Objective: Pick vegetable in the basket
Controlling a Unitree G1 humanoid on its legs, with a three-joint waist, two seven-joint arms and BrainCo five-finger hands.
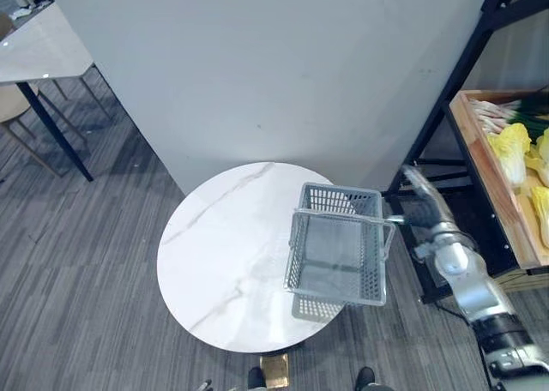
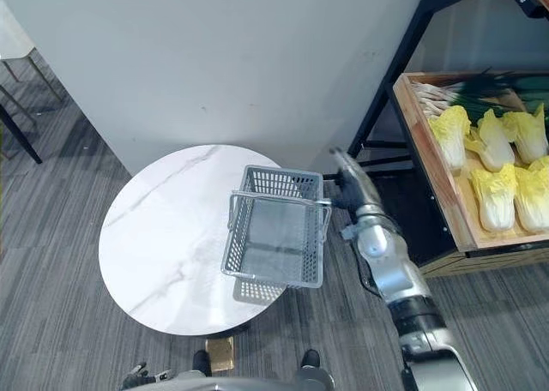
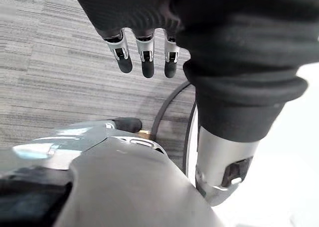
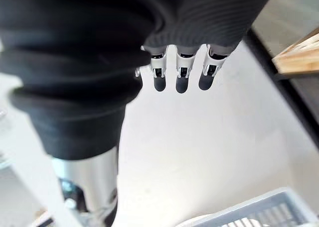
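Your left hand (image 3: 144,50) hangs with fingers straight, holding nothing. One round white marble counter (image 2: 154,237) carries one grey plastic mesh basket (image 2: 273,277) at its right edge. Just beside it, your right hand (image 2: 347,185) hovers with fingers straight and nothing in them. At least five leafy napa cabbages (image 2: 493,194) lie in one wooden crate (image 2: 433,175).

The basket (image 1: 339,201) is grey mesh, the tabletop (image 1: 223,254) white marble with grey veins, the cabbages (image 2: 493,194) pale yellow-green.

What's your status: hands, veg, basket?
Left hand open, low. Right hand open, raised between basket and crate. Basket empty on table; cabbages in crate. Shelf post close.
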